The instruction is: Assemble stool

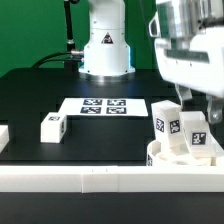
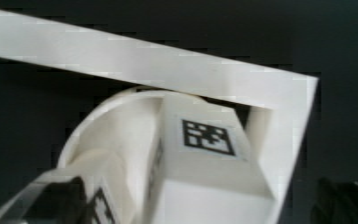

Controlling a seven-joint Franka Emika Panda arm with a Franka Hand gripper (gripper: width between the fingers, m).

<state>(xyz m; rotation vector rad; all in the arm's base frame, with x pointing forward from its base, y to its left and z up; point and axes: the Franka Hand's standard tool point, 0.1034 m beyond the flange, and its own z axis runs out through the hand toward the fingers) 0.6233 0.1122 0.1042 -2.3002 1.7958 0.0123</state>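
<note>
The round white seat point(image 1: 172, 160) lies at the front on the exterior view's right, tucked into the corner of the white rail. Two tagged legs stand in it: one point(image 1: 165, 122) is free, the other point(image 1: 198, 137) is under my gripper point(image 1: 198, 108). The gripper's fingers straddle the top of that leg and are open. In the wrist view this leg point(image 2: 220, 175) fills the space between the dark fingers point(image 2: 60, 198), with the gripper point(image 2: 202, 215) over the seat point(image 2: 114, 140). A third leg point(image 1: 53, 126) lies loose on the exterior view's left.
The marker board point(image 1: 100, 105) lies flat mid-table before the robot base point(image 1: 105, 50). A long white rail point(image 1: 90, 180) edges the table's front, and its corner point(image 2: 176, 60) wraps around the seat. Another short white piece point(image 1: 3, 135) shows at the far-left edge.
</note>
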